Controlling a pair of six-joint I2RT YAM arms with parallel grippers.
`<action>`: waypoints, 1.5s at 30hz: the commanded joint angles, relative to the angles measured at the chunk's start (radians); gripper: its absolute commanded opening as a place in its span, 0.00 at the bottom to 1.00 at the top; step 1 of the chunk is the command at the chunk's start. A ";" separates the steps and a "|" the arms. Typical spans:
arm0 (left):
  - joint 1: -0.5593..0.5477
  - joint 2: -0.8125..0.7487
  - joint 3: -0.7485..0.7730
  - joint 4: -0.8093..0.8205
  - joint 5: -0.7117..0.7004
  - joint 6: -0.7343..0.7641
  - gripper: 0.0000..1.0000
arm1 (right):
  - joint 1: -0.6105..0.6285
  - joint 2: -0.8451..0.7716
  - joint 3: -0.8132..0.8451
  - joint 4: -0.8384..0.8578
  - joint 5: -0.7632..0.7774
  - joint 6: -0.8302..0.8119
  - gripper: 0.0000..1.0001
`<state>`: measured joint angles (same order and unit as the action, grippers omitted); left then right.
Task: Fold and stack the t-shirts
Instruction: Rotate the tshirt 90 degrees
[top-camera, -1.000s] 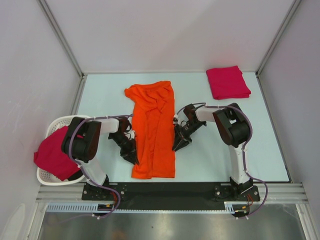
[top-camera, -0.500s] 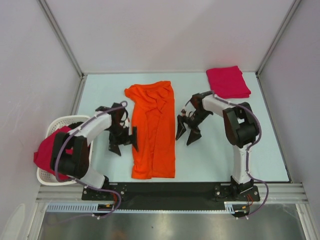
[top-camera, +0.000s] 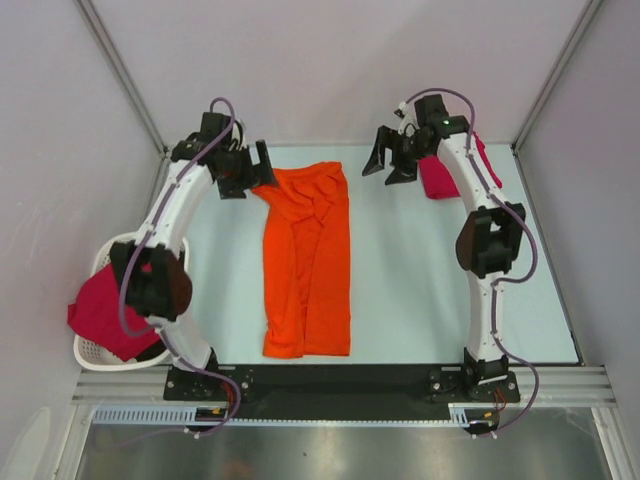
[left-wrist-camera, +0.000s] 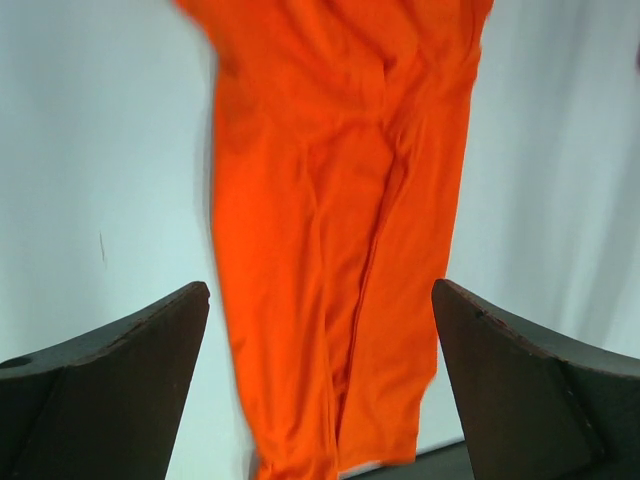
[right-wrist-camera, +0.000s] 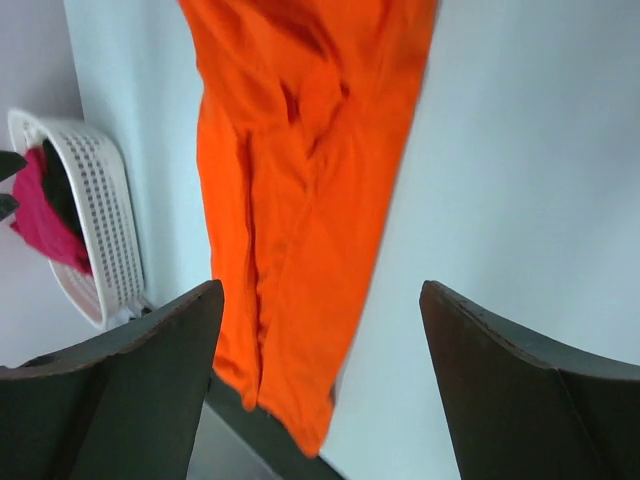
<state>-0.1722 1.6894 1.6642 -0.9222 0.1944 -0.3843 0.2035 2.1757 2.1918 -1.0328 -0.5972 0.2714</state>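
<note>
Left pincer and right pincer released orange t-shirt.

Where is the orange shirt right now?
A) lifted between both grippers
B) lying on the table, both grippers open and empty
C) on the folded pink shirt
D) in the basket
B: the orange shirt lies in a long strip, while the left gripper and right gripper stand open and empty.
</note>
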 joint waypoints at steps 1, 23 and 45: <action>0.036 0.257 0.198 0.066 0.022 -0.001 1.00 | 0.010 0.241 0.225 0.069 0.039 0.058 0.86; 0.169 0.782 0.635 0.123 0.155 -0.168 1.00 | 0.059 0.527 0.345 0.508 0.125 0.235 0.76; 0.160 0.871 0.624 0.171 0.277 -0.218 0.66 | 0.132 0.628 0.304 0.658 0.042 0.434 0.49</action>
<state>-0.0036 2.5278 2.2684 -0.7795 0.4286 -0.5831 0.3038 2.7659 2.5042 -0.4187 -0.5476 0.6670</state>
